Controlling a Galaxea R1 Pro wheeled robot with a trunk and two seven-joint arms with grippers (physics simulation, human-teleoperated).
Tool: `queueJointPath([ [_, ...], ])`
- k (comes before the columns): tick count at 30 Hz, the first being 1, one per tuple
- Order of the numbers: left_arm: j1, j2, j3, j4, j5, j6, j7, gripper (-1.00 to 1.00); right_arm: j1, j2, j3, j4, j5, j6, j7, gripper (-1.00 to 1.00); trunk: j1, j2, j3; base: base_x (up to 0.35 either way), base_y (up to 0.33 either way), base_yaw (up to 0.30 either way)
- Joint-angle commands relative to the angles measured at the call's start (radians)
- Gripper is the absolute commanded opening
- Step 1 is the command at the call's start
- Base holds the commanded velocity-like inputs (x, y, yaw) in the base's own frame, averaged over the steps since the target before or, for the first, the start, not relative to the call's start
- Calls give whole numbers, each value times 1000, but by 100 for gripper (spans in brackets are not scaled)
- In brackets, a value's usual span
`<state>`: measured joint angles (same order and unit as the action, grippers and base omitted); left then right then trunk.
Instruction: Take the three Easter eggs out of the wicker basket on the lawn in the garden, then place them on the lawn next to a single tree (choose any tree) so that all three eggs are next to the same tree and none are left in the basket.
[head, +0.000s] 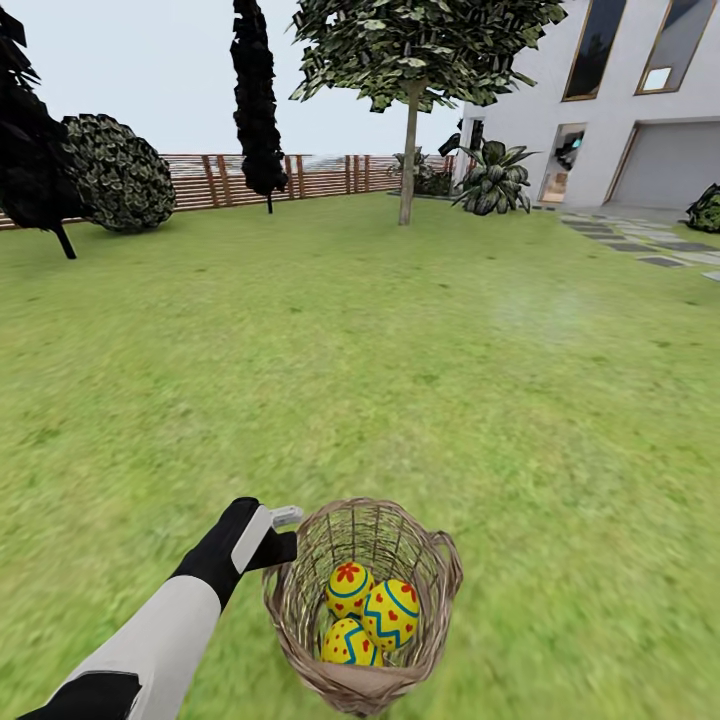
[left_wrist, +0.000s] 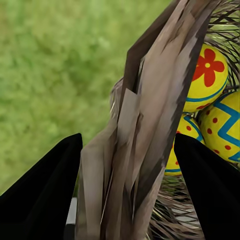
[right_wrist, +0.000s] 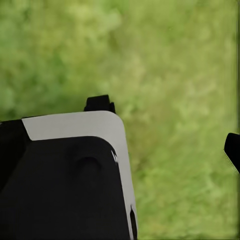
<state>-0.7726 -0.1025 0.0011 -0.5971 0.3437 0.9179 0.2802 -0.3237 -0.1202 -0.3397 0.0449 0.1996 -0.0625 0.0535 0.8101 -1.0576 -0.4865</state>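
Observation:
The wicker basket (head: 443, 575) is low in the head view, close in front of me held above the lawn (head: 400, 350). Three Easter eggs lie inside it, yellow with red and blue patterns: one with a red flower (head: 348, 588), one with dots (head: 392, 612), one with zigzags (head: 350, 643). My left gripper (head: 285, 530) is at the basket's left rim. In the left wrist view the braided rim (left_wrist: 145, 125) sits between the two black fingers of that gripper (left_wrist: 125, 145), with eggs (left_wrist: 207, 75) beyond. One black fingertip (right_wrist: 233, 150) of my right hand shows over grass.
A pale-trunked tree (head: 408, 150) stands far ahead near the white house (head: 620, 110). A slatted fence (head: 320, 175), a dark columnar tree (head: 258, 100) and a round bush (head: 120, 175) line the back. Paving stones (head: 640, 245) lie at the right.

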Motion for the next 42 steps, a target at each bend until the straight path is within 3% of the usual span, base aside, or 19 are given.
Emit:
queueJointPath([
  [1, -1, 0, 0, -1, 23, 1, 10, -100, -2, -1, -9, 4, 9, -7, 2, 100, -4, 7, 2, 137, -112, 0],
  [10, -1, 0, 0, -2, 23, -1, 10, -100, -2, -1, -9, 4, 9, -7, 2, 100, -38, 70, 30, 97, -80, 0],
  [21, -1, 2, 4, -13, 23, -2, 9, -100, -2, -1, -9, 4, 10, -7, 2, 100, -38, 70, 30, 20, -2, 0],
  [26, -1, 4, 5, -12, 23, -2, -69, -100, -2, -1, -9, 4, 11, -7, 2, 100, -38, 70, 30, 293, -76, 0],
  [32, -1, 4, 5, -11, 23, -3, -75, -100, -2, -1, -9, 4, 11, -7, 2, 100, -38, 70, 30, 321, -85, -17],
  [42, -1, 4, 4, -12, 23, -3, -75, -100, -2, -1, -9, 5, 10, -7, 2, 100, -38, 70, 30, 321, -85, -271],
])
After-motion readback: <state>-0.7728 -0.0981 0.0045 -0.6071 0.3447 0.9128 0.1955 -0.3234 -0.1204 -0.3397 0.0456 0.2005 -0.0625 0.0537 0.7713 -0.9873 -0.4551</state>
